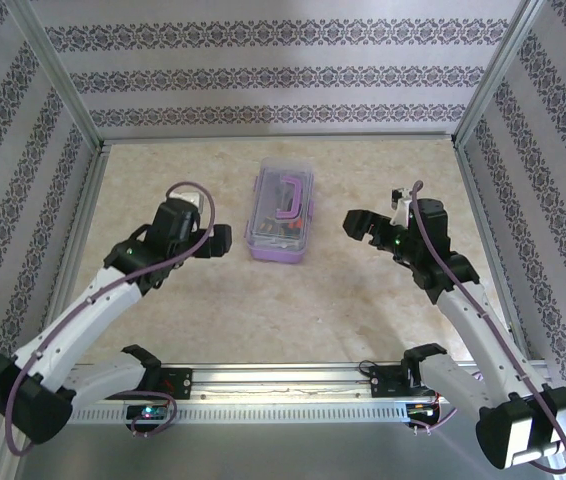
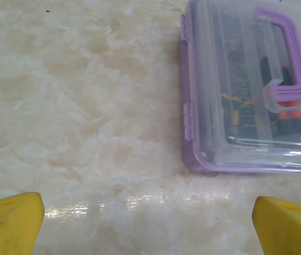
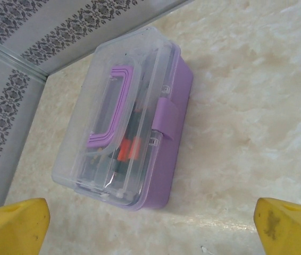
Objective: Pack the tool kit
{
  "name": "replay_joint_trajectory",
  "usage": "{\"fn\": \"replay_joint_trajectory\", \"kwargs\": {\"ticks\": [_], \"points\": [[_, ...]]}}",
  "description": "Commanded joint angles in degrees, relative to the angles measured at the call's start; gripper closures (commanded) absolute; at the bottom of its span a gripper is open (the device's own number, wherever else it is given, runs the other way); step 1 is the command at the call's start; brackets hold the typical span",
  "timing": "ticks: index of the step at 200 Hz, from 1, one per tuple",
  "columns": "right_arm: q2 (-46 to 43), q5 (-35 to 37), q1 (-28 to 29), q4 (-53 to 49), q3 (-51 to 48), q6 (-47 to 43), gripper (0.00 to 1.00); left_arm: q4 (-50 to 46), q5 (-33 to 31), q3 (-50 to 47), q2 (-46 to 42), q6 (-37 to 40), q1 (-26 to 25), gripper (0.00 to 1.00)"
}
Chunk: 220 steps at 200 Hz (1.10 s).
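Left gripper (image 1: 220, 241) and right gripper (image 1: 360, 227) hang wide open, empty, flanking the small translucent purple plastic box (image 1: 282, 216), clear lid (image 3: 145, 58) down, mid-tabletop (image 1: 293, 305) toward the far edge: light, rigid, slick, I'd judge, best pinched across its sides or purple handle (image 1: 289, 201).

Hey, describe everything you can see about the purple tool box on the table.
The tool box is a small translucent purple plastic case with a clear lid, shut, and a purple handle folded flat on top. A purple latch is down over one long side, and two hinges sit on the opposite side. Through the lid show screwdrivers with orange-red and dark handles. It lies flat, lid up, near the middle of the table, touching nothing else.
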Motion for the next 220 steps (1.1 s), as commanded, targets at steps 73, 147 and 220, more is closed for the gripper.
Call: {"fn": "replay_joint_trajectory", "kwargs": {"ticks": [73,147,220], "points": [[-13.6,17.1,-0.7,14.5,-16.0,-0.4,0.02,19.1,-7.4,-20.0,-12.7,7.0,0.7,0.0],[-14.0,19.7,-0.7,19.1,-19.3,-6.5,0.02,44.1,-12.5,-37.7,-20.8,21.5,0.6,0.0],[-15.6,18.2,-0.5,20.9,-22.8,-8.0,0.02,72.0,-21.4,-49.3,-16.8,34.2,1.0,0.0]]}}
